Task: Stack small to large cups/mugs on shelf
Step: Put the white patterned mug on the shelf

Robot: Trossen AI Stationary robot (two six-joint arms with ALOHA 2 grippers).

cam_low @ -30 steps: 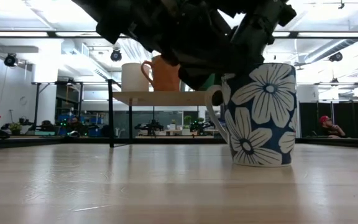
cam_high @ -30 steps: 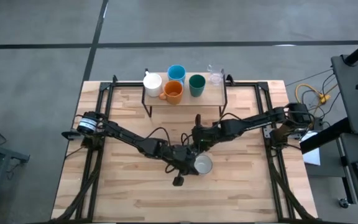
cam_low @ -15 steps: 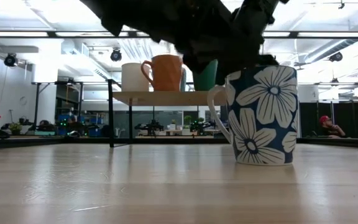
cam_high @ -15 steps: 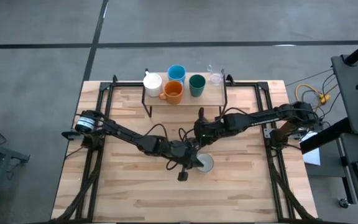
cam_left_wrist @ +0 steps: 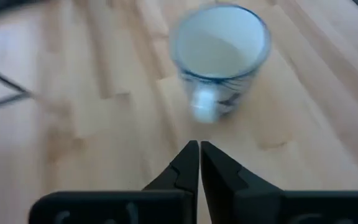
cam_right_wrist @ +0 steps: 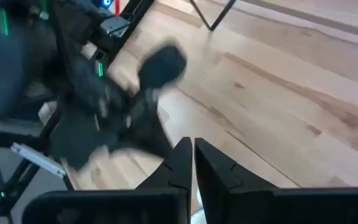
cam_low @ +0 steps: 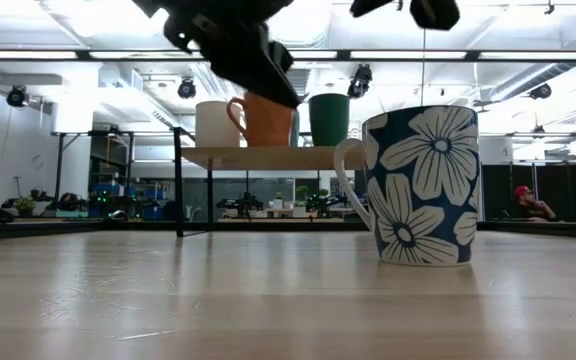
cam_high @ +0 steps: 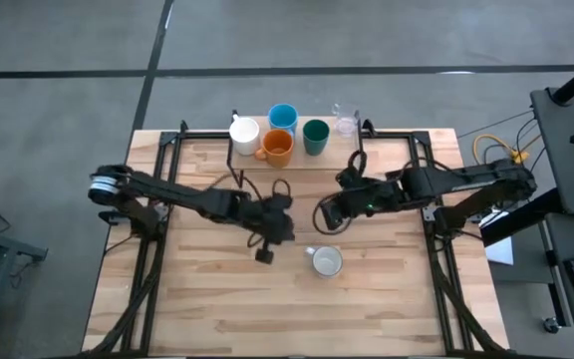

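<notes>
From my seat I see grey floor (cam_high: 68,60), bright ceiling lights (cam_low: 98,15), and what may be a seated person (cam_low: 528,203) far off.

mugs on shelf (cam_high: 342,152): 4 | clear glass (cam_high: 346,124) on shelf: 1 | floral mug (cam_high: 326,261) off shelf, on tabletop: 1 | shelves: 1 | arms: 2

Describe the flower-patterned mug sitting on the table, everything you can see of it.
The dark blue ceramic-looking mug with big white flowers stands upright on the light wooden tabletop, nearer than the shelf. Its inside is pale and looks empty. Its white loop handle sticks out sideways. Nothing touches it; both end effectors are off it.
</notes>
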